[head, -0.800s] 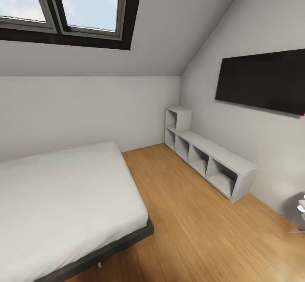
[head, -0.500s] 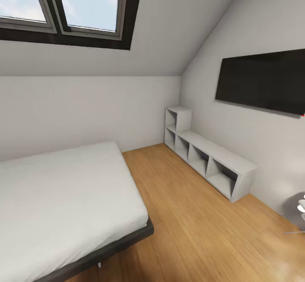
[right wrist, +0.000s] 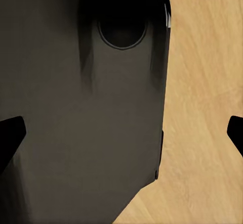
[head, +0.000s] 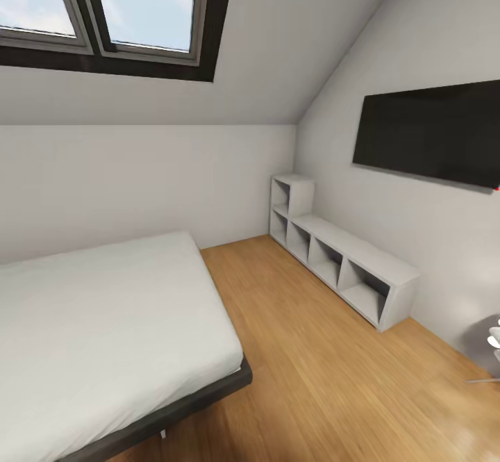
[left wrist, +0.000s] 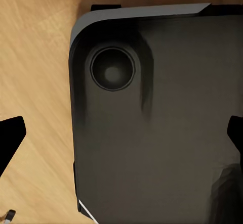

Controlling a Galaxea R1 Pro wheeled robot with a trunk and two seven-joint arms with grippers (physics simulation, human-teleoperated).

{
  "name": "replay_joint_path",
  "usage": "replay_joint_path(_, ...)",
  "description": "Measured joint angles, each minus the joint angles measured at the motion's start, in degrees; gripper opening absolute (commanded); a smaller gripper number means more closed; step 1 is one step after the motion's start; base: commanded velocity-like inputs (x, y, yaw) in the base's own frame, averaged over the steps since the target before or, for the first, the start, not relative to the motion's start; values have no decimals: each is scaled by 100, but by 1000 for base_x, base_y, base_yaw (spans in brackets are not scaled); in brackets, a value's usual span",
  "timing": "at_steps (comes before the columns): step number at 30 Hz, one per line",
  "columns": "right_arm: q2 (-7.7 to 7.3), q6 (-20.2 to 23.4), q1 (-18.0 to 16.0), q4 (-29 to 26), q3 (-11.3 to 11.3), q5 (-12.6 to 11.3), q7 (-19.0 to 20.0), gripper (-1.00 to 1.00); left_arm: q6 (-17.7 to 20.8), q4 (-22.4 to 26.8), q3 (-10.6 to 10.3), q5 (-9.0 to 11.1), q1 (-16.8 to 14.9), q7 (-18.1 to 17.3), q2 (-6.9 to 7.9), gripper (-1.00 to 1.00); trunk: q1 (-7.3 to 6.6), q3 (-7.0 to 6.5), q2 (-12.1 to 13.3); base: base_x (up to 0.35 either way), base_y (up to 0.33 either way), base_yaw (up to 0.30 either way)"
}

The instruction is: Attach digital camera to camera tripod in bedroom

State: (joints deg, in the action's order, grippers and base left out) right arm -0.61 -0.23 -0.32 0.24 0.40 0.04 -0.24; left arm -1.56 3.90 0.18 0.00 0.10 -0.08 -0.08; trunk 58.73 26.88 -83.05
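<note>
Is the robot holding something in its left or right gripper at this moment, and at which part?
Nothing is held. The left gripper and the right gripper are both open, fingertips wide apart, with only the robot's dark base and wood floor between them.

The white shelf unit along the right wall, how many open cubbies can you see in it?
5: the shelf unit has two stacked in its taller end by the corner, three in a row along the low part. None looks hidden.

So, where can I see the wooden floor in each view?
Head view: the wooden floor runs between bed and shelf unit.
Left wrist view: floor beside a dark panel.
Right wrist view: floor beside a dark panel.
Shared landmark: the floor's wood grain.
</note>
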Motion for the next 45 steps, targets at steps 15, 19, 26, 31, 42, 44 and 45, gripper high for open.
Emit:
replay_joint_path(15,-1,-46,0,8,-21,-16,-15,100,2,2,13,0,1,0,0,100,0,0,0,0,0,-78)
replay_joint_path(19,-1,-48,0,8,-25,-19,-16,100,2,2,14,0,0,0,0,100,0,0,0,0,0,-236)
replay_joint_path(26,-4,-48,0,8,-30,-23,-16,100,-2,4,14,0,-1,0,-2,100,0,0,0,0,0,-246)
replay_joint_path(31,-8,-66,0,8,-43,-39,-16,100,-5,3,14,0,0,0,0,100,0,0,0,0,0,-275)
replay_joint_path(42,-10,-195,0,7,-59,-57,-16,100,-27,15,-5,0,-1,0,-1,100,0,0,0,0,0,-284)
replay_joint_path(44,-10,-200,0,7,-58,-58,-12,100,-27,17,-10,0,0,0,3,100,0,0,0,0,0,-286)
replay_joint_path(45,-10,-201,0,7,-58,-59,-12,100,-26,18,-13,0,-1,0,6,100,0,0,0,0,0,-286)
